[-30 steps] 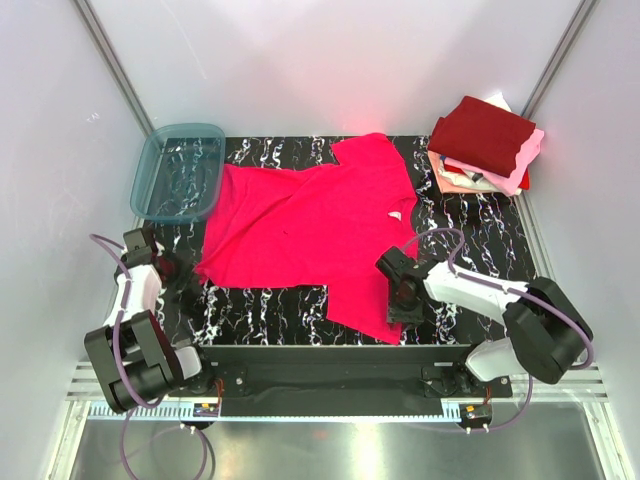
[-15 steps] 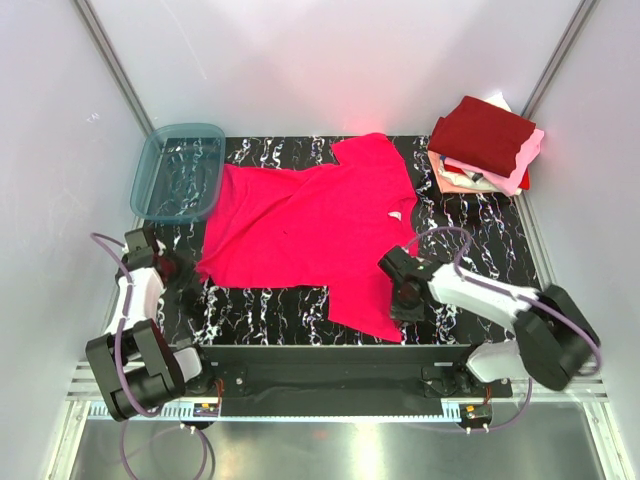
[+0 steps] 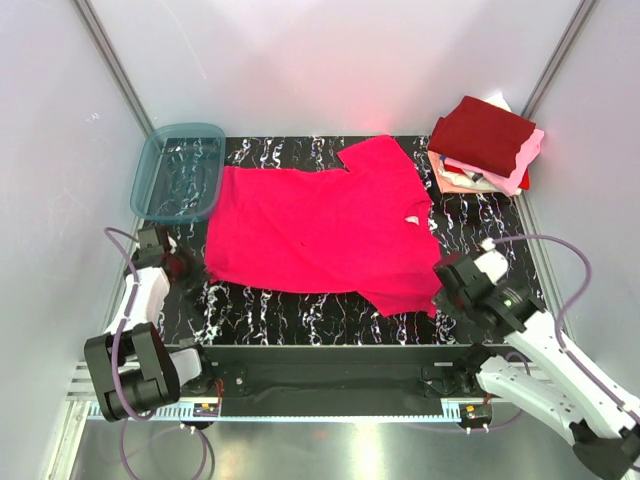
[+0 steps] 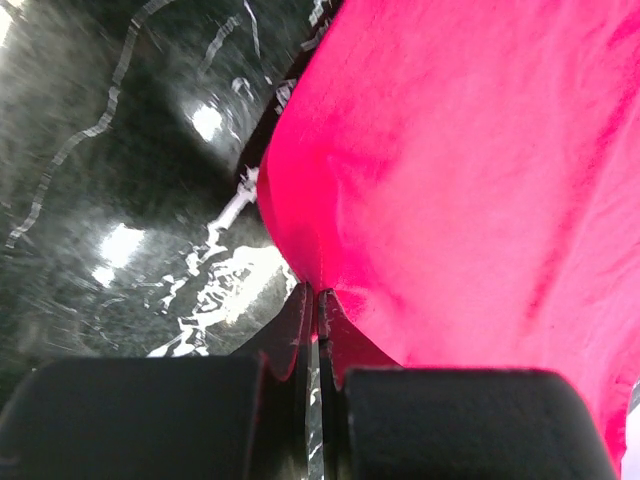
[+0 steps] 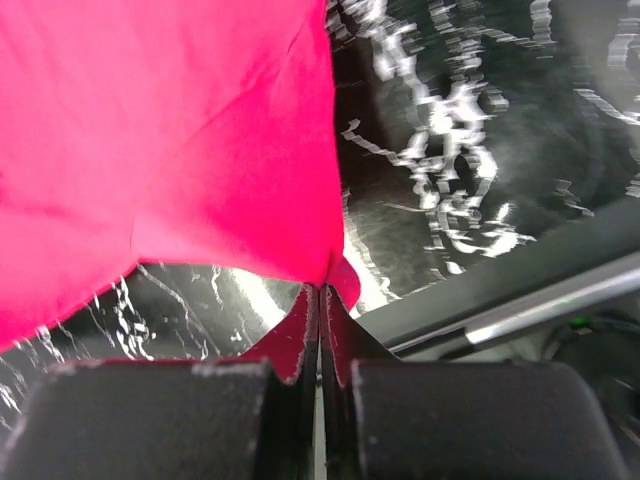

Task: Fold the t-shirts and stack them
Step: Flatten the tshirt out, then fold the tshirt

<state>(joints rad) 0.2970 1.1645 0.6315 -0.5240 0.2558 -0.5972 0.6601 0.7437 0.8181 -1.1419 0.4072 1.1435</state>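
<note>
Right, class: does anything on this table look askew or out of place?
Yes: the stack at the far right corner is untidy. Its folded shirts are fanned out with edges unaligned, pale pink and salmon sticking out under the maroon top one, white showing behind. The red shirt is still unfolded, held by two corners in my grippers.

Top camera looks down over the whole table (image 3: 290, 310); each wrist camera faces a shirt (image 3: 320, 225) corner close up, shared with top.
</note>
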